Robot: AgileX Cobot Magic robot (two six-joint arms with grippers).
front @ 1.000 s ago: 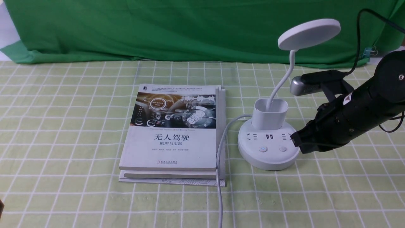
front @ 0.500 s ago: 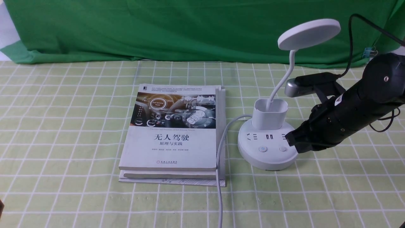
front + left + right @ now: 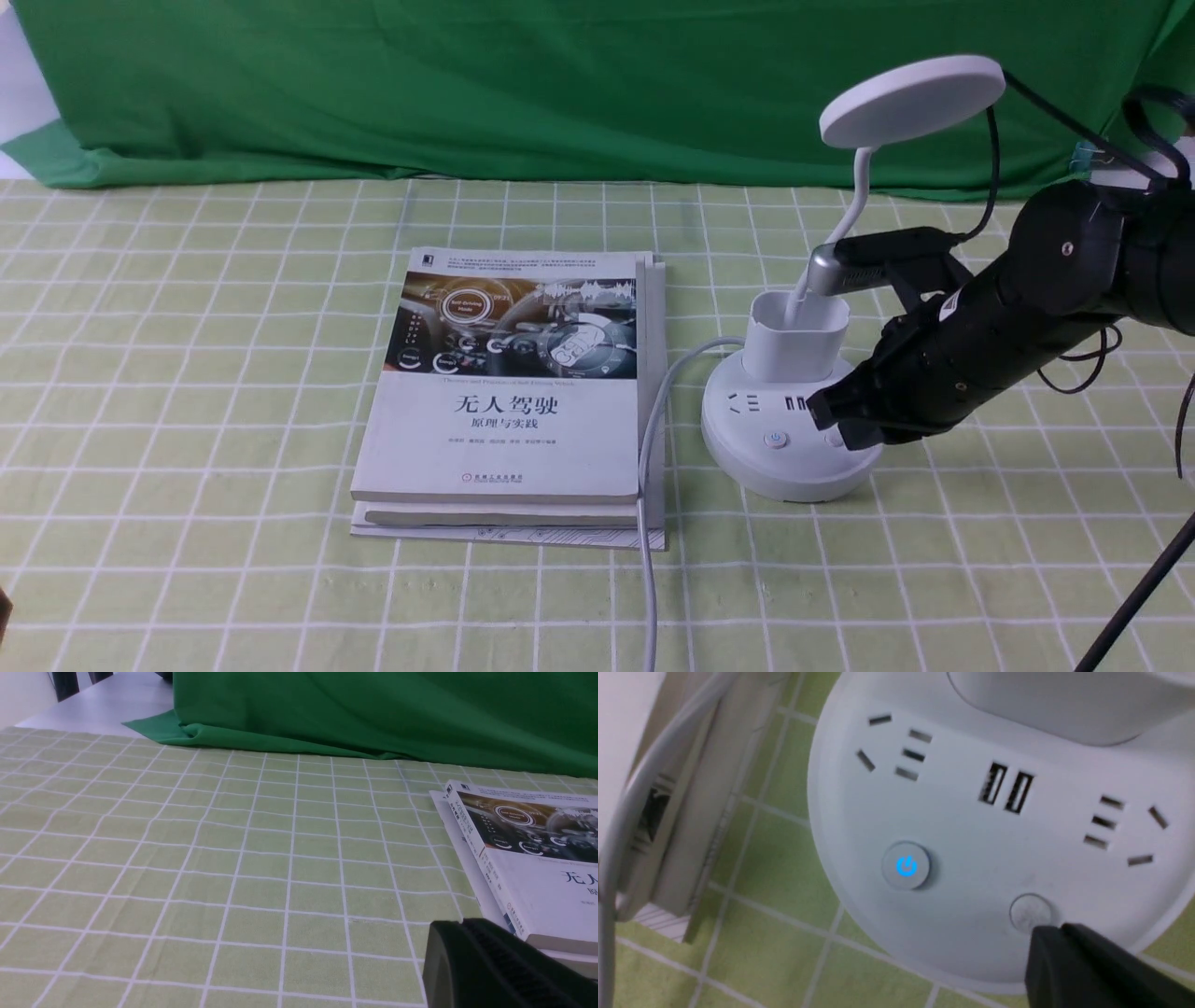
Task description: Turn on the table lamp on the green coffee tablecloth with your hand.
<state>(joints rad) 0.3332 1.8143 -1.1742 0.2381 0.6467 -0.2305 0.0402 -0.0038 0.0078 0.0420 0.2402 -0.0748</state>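
Right of centre in the front view, on the green coffee tablecloth [image 3: 187, 373], a soft pale yellow-green weave crossed by a white grid of squares: table lamp [image 3: 796, 341], smooth white plastic throughout. Flat round disc head at the upper right, thin bendy neck curving down into a cup-shaped holder, low round base beneath. On the base's top, slotted sockets either side of two USB ports, plus a round power button [image 3: 906, 865] lit blue and a plain round button [image 3: 1029, 911] beside it.

Left of the lamp, a glossy-covered book [image 3: 509, 392] lying on a second one, with a thin white cord [image 3: 653, 411] along its right edge, curving to the lamp base. Across the top of the frame, plain dark green backdrop cloth [image 3: 560, 84], creased.

From the right edge, reaching down and left over the base: hand [image 3: 826, 420], matt black, on a cylindrical arm, with a grey bar-shaped camera [image 3: 840, 266] above. Fingers pressed together with no gap on show, holding nothing. Tip at the rim of the plain button; whether actually touching, cannot tell.

Left gripper [image 3: 490, 961]: only one dark ribbed piece on show in its wrist view, close to the book. Closed.
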